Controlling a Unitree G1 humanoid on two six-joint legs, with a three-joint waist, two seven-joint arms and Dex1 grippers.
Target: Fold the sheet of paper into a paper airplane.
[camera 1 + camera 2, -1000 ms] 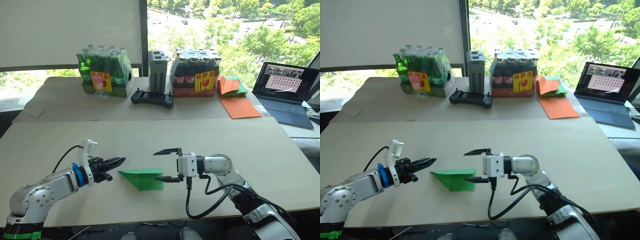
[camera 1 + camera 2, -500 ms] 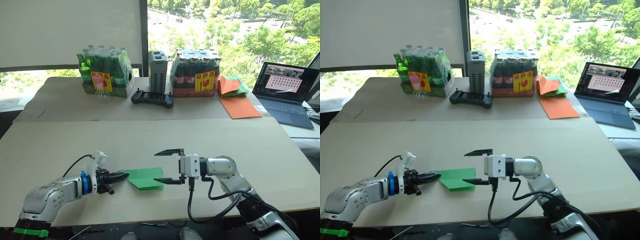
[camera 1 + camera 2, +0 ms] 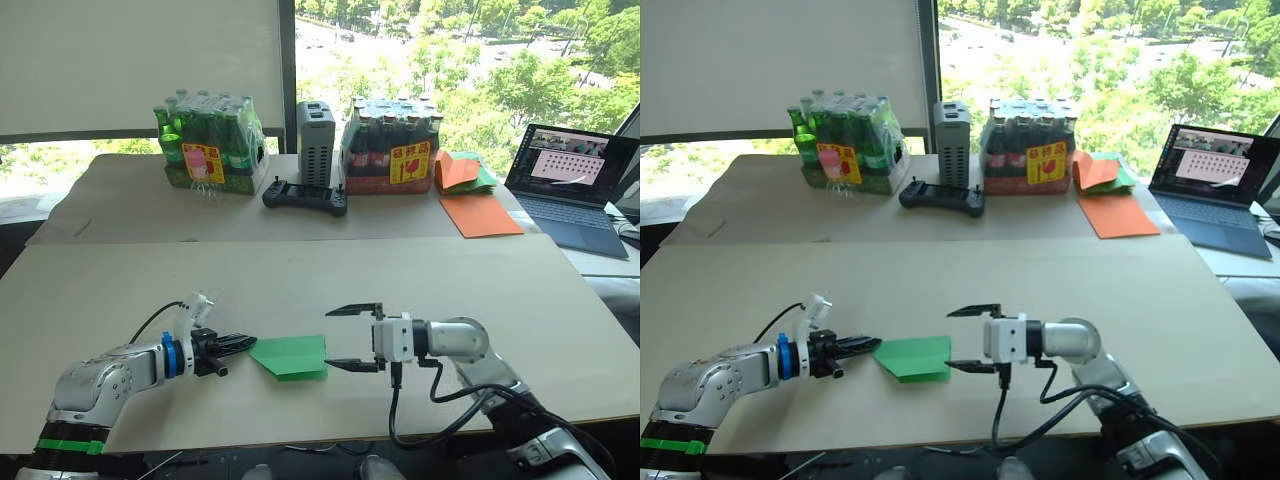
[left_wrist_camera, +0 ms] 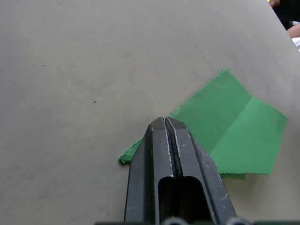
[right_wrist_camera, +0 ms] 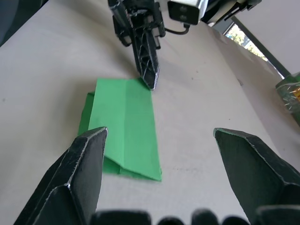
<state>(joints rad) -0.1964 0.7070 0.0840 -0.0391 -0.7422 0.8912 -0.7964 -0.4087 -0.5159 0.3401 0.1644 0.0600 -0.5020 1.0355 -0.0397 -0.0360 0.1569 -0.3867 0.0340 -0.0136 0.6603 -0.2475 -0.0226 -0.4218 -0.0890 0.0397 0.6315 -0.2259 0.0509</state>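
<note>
Head views: a beige table (image 3: 420, 270) stands before a window; at its far side are two bottle packs (image 3: 210, 140), a grey box (image 3: 315, 145), a black controller (image 3: 305, 196), orange sheets (image 3: 478, 212) and a laptop (image 3: 572, 185). The folded green sheet of paper (image 3: 291, 356) lies flat near the front edge, between the grippers. The left gripper (image 3: 238, 343) has its fingers pressed together, tips at the sheet's left corner. The right gripper (image 3: 352, 337) is spread wide, holding nothing, just right of the sheet.

Left wrist view: closed fingers (image 4: 161, 154) cover the sheet's near corner; whether they pinch it cannot be told.

Right wrist view: the sheet lies flat between the wide-open fingers (image 5: 86, 164).
</note>
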